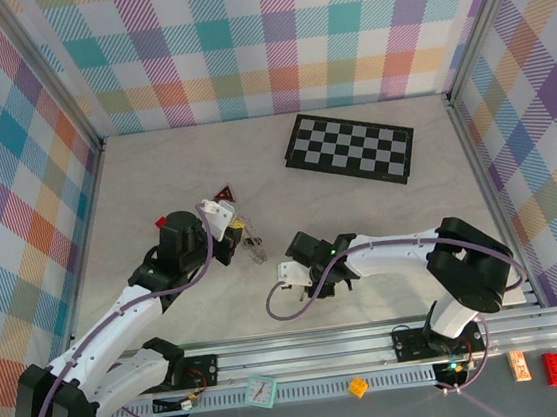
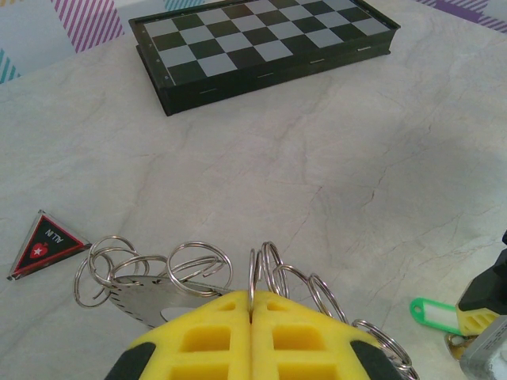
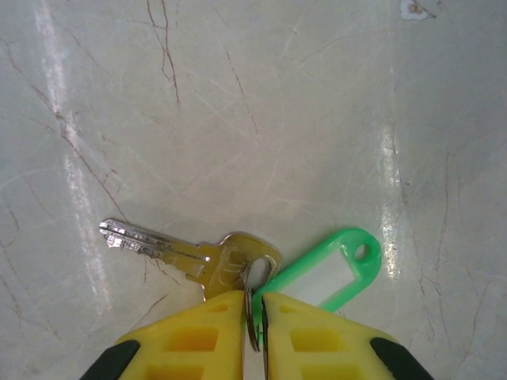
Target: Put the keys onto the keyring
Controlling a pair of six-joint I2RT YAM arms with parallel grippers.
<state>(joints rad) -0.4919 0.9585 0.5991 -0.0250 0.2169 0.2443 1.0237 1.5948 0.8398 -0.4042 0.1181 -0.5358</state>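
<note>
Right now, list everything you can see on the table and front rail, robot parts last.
chessboard: one, black and grey, far side of table.
red triangle: one, red-edged, near the keyring.
keyring: one, grey toothed plate with linked silver rings, table centre.
key: one, silver blade, brassy head, flat on table.
green tag: one, green, beside the key.
teal card, orange block, peach tag, red brick: one each, front rail.
left gripper: one, yellow fingers, shut on keyring.
right gripper: one, yellow fingers, closing on key's small ring.
</note>
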